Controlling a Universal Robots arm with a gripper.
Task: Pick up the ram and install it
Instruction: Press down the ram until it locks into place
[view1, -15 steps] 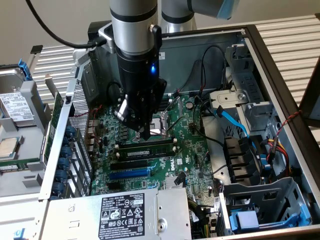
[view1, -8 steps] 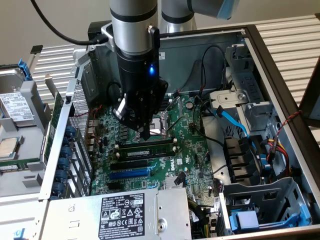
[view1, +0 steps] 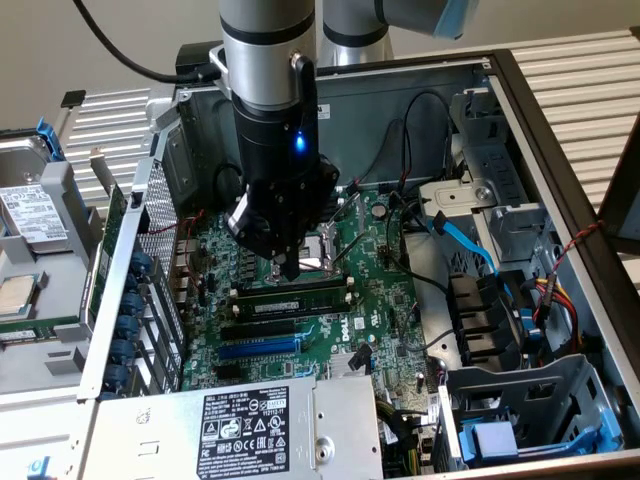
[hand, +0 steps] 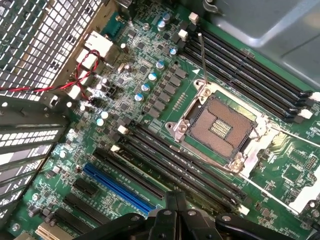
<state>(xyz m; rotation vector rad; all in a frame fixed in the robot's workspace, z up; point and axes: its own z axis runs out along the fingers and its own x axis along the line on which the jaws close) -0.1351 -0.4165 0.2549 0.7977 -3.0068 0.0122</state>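
The ram (view1: 292, 297) is a thin green stick with dark chips. It stands on edge in one of the black memory slots of the motherboard (view1: 385, 290), just in front of the CPU socket (view1: 318, 250). In the wrist view the ram (hand: 165, 172) shows as a greenish strip among the parallel black slots (hand: 150, 145). My gripper (view1: 287, 268) hangs straight down over the board with its tips just above the ram's middle. Its fingers (hand: 170, 207) are pressed together, and I see nothing between them.
The open CPU socket (hand: 220, 125) lies beside the slots, with several more black slots (hand: 250, 75) beyond it. A blue expansion slot (hand: 117, 187) runs nearby. The power supply (view1: 250, 430), blue cables (view1: 465, 240), mesh case wall (hand: 40, 40) and red wire (hand: 75, 80) hem the board in.
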